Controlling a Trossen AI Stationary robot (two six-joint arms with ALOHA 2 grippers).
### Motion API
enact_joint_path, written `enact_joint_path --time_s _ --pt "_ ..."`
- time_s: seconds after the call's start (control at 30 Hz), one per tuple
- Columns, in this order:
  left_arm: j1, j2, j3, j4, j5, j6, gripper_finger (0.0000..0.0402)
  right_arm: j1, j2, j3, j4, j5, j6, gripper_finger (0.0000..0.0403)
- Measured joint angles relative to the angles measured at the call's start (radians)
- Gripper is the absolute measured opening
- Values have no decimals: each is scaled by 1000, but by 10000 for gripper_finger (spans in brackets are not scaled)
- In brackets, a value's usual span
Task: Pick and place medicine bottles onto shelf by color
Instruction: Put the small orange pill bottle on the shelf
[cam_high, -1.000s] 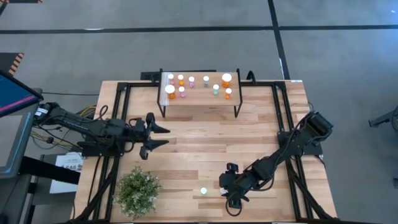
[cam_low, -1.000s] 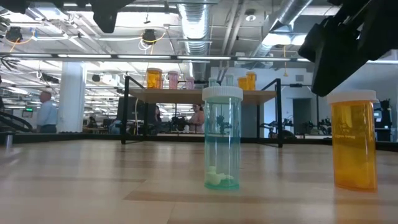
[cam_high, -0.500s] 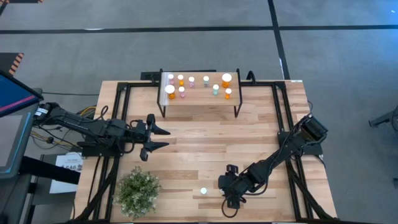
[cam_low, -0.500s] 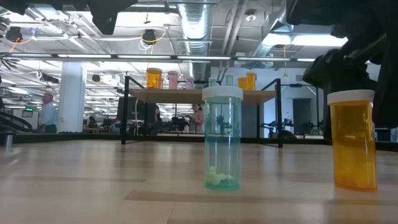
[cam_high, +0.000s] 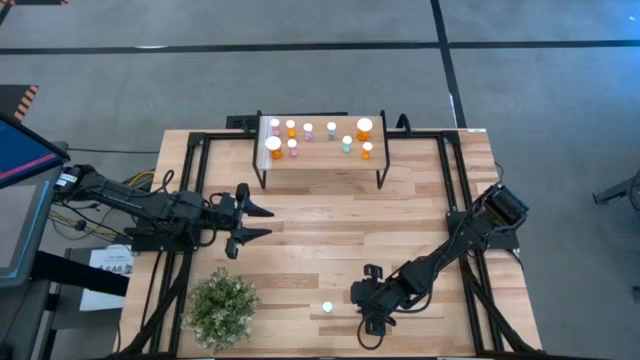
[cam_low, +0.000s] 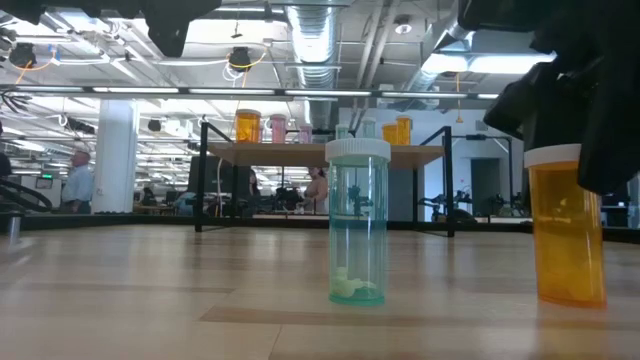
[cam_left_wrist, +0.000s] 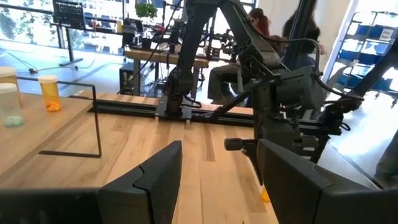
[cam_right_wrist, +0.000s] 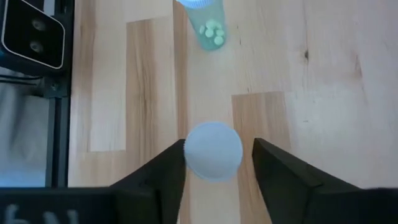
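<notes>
- Orange bottle (cam_low: 568, 225) stands between my right tool (cam_right_wrist: 214, 163) fingers, narrowing around its cap
- Close squarely, lift straight, clear teal bottle (cam_low: 358, 222)

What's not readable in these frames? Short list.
- Orange medicine bottle, low view: the right gripper covers part of its white cap; firm contact unclear. High view: arm hides it.
- Small bottles on the light-wood shelf, high view: too small for body colours.
- Teal bottle, right wrist view: cut off by the edge.
- Left gripper: open, nothing between the fingers.
</notes>
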Motion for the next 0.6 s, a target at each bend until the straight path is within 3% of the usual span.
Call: enact_joint_path --time_s 0.3,0.6 --pt "0 0 0 -4 0 -1 196 -13 -8 16 -15 1 -37 139" --pt "0 0 0 -9 -4 -8 196 -62 -8 174 -162 1 -198 142"
